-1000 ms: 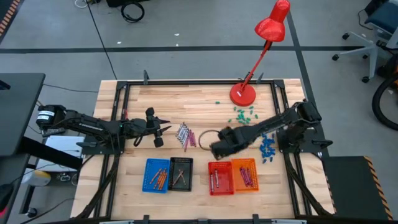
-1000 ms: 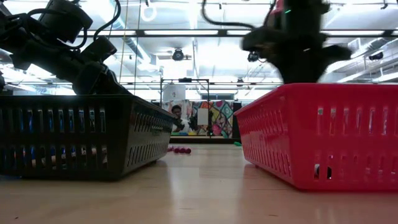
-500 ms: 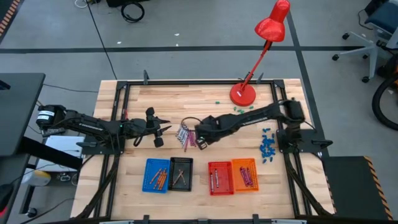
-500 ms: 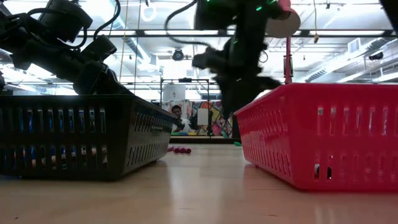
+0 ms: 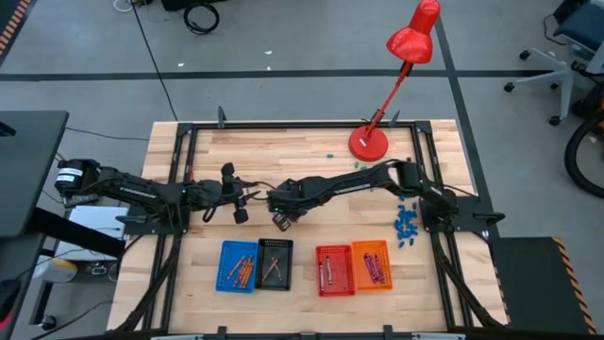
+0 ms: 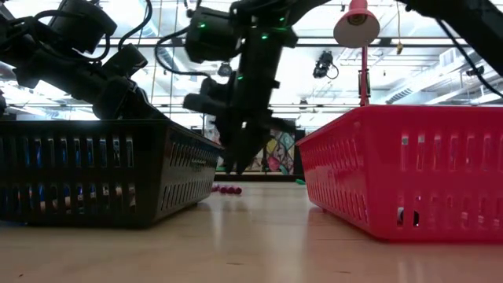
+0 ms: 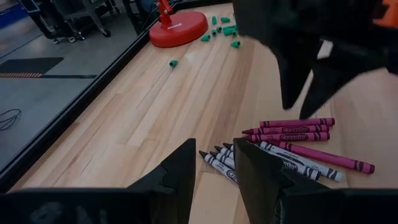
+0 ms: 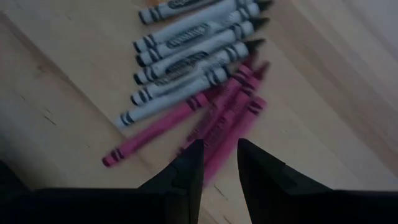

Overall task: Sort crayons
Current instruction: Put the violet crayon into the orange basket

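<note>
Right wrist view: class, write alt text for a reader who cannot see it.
The right claw hangs open and empty just above a loose pile of crayons on the wooden table. Grey-white crayons lie side by side, with magenta crayons next to them, nearest the claw's two dark fingers.

Loose crayons (image 7: 292,146) lie mid-table. Right gripper (image 5: 281,219) hangs directly over them, left gripper (image 5: 242,200) just to their left. 4 baskets (image 5: 302,267) sit in a row along the near edge, each with crayons inside. Lamp (image 5: 369,142) stands at the far edge; small bits (image 7: 222,25) probably scattered beside its base.
</note>
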Robot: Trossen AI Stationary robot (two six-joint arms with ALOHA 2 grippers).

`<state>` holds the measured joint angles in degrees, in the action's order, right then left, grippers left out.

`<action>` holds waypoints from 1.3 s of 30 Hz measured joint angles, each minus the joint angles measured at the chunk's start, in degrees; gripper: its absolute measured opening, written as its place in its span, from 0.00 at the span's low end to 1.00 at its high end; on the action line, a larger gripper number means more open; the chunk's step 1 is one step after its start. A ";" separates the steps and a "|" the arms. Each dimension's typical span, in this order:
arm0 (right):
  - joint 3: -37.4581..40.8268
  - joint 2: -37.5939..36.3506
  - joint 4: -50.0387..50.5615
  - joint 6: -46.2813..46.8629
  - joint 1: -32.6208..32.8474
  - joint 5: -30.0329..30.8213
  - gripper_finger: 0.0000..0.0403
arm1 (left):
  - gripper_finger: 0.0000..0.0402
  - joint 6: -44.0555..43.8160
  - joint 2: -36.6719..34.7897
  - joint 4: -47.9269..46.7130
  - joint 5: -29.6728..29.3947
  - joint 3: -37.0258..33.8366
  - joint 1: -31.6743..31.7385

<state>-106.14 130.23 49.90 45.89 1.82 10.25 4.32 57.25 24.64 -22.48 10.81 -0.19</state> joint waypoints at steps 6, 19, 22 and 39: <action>-3.92 3.54 2.22 -1.03 -0.10 0.67 0.25 | 0.29 -0.04 0.00 -0.02 0.01 0.00 0.01; -4.01 3.81 5.80 -0.76 -0.21 2.99 0.25 | 0.29 -0.09 0.00 -0.04 0.02 0.00 0.01; -4.01 3.81 5.72 -0.97 -0.21 3.69 0.25 | 0.29 -0.09 0.00 -0.04 0.01 0.00 0.01; -0.61 3.56 1.44 -0.41 -0.14 2.80 0.25 | 0.29 -0.11 0.00 -0.07 0.02 0.00 0.02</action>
<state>-106.75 133.79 51.34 45.48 1.68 13.05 4.21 57.25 24.58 -22.46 10.81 -0.16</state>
